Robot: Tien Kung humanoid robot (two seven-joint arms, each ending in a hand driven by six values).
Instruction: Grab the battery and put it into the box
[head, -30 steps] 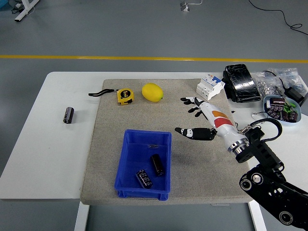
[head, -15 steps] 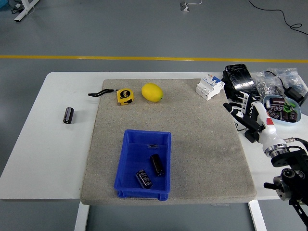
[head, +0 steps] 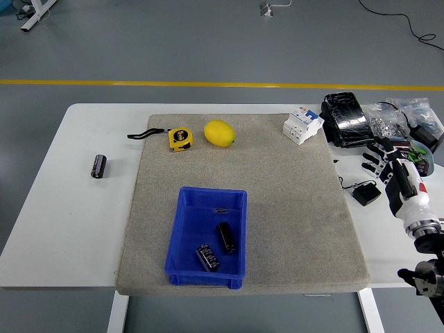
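The blue box point(head: 182, 232) stands on the grey mat near the table's front edge. Two black batteries lie inside it, one point(head: 226, 237) in the middle and one point(head: 207, 257) nearer the front. A third black battery point(head: 99, 166) lies alone on the white table at the far left. My right hand point(head: 386, 159) is at the table's right edge with its fingers spread and nothing in them, hovering over a light blue tray point(head: 424, 158) that it mostly hides. My left arm does not show.
On the mat's far side lie a yellow tape measure point(head: 180, 137), a lemon point(head: 219, 132) and a white circuit breaker point(head: 302, 125). A black package point(head: 347, 119), bags of small parts point(head: 402, 116) and a small black block point(head: 365, 193) crowd the right side.
My right hand has pulled back from beside the box to the table's right edge, over the light blue tray. Its fingers stay spread. Nothing else has moved.
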